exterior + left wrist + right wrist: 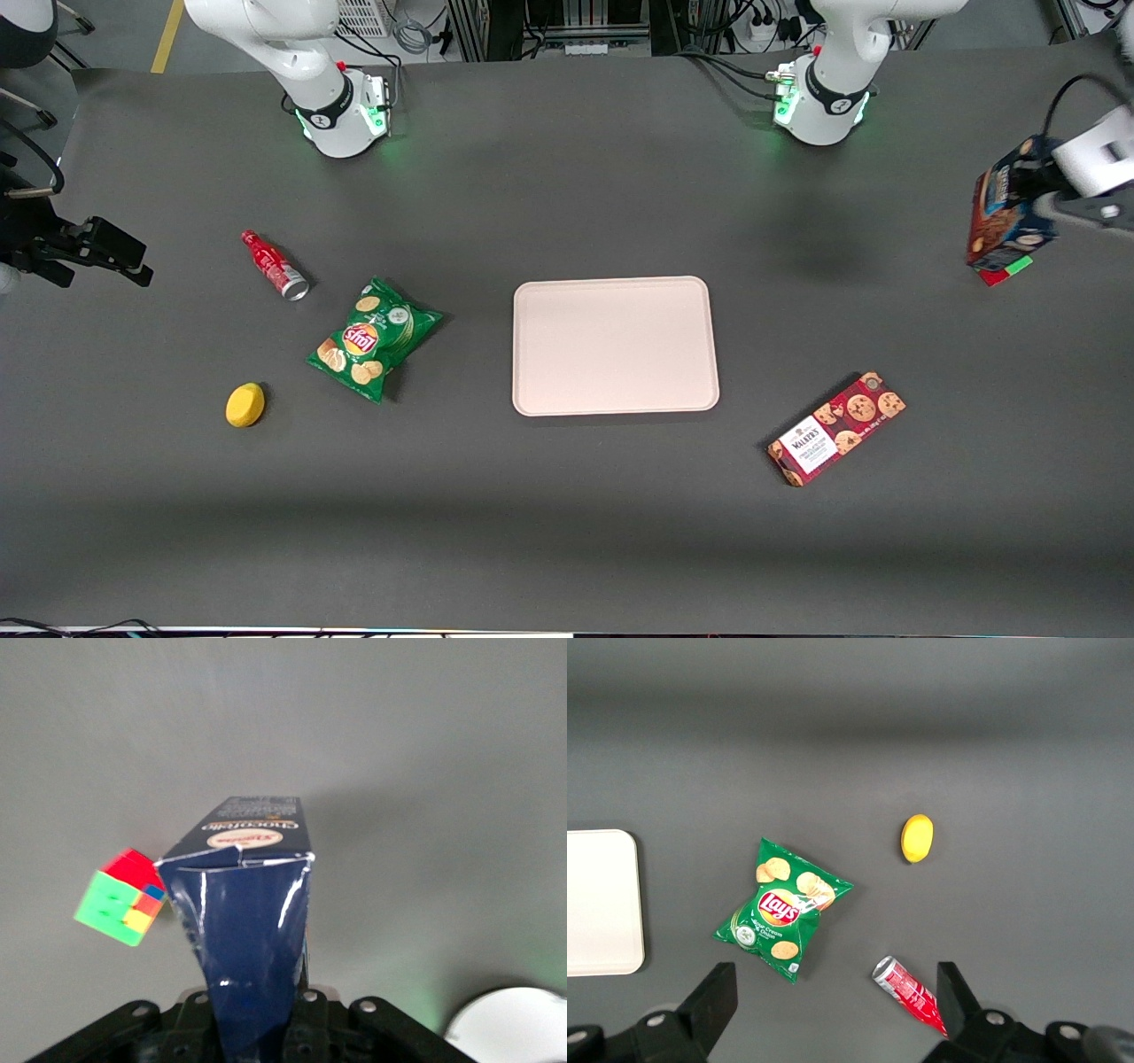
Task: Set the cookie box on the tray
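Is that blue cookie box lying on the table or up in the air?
In the air: the pincer grips the cookie box above the table.

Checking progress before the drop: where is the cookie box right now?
The cookie box is lifted off the table in the left gripper, at the working arm's end, above a colourful puzzle cube, well away from the tray.

Glossy cardboard cookie box [252, 966]

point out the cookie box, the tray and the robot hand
cookie box [1005, 213], front view, reddish-brown broad face
tray [616, 346], front view, bare middle
hand [252, 1014], left wrist view, shut on the box's lower end
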Robot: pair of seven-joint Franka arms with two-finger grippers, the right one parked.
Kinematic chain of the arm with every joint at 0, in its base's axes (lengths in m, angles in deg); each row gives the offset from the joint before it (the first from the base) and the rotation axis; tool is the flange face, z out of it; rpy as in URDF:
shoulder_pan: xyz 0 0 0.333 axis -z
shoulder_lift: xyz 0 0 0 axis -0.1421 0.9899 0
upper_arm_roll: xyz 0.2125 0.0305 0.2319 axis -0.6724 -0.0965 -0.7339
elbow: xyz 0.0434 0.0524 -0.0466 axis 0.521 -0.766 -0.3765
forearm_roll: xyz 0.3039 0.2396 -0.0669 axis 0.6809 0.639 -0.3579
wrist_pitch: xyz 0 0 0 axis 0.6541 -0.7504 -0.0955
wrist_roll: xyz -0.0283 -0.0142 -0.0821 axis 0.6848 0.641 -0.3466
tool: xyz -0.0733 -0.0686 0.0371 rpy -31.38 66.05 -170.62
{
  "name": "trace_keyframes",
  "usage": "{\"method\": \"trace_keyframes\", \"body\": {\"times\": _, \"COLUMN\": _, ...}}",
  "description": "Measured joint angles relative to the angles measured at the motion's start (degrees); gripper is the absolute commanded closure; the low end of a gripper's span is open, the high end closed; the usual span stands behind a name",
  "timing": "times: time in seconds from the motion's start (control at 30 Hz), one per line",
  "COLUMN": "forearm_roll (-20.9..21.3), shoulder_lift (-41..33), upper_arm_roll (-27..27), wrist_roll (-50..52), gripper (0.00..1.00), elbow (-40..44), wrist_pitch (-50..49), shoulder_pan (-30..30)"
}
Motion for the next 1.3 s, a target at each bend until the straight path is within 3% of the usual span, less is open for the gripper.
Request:
{"method": "trace_keyframes", "body": {"times": 0.3, "forearm_roll": -5.33, "shoulder_lift": 10.28, "upper_arm_roll": 12.09, "wrist_roll": 21.27, "gripper": 1.00, "elbow": 17.86, "wrist_pitch": -10.43, "shoulder_pan": 0.33}}
{"method": "trace_keyframes", "body": {"times": 0.5, "forearm_roll": -9.02, "shoulder_lift": 15.53, "upper_arm_roll": 19.40, "wrist_roll": 32.13, "gripper": 1.00, "elbow": 20.18, "wrist_pitch": -9.64, "shoulder_pan": 0.49}}
{"method": "trace_keyframes", "body": {"times": 0.7, "forearm_roll": -9.57, "shoulder_lift": 22.33, "upper_arm_roll": 25.75, "wrist_roll": 41.27, "gripper": 1.00, "elbow": 20.90, "wrist_pitch": -2.51, "shoulder_pan": 0.82}}
{"method": "trace_keyframes", "body": {"times": 1.3, "forearm_roll": -7.95, "shoulder_lift": 44.43, "upper_arm_roll": 29.62, "wrist_roll": 47.29, "gripper": 1.00, "elbow": 21.21, "wrist_pitch": 18.61, "shoulder_pan": 4.33}}
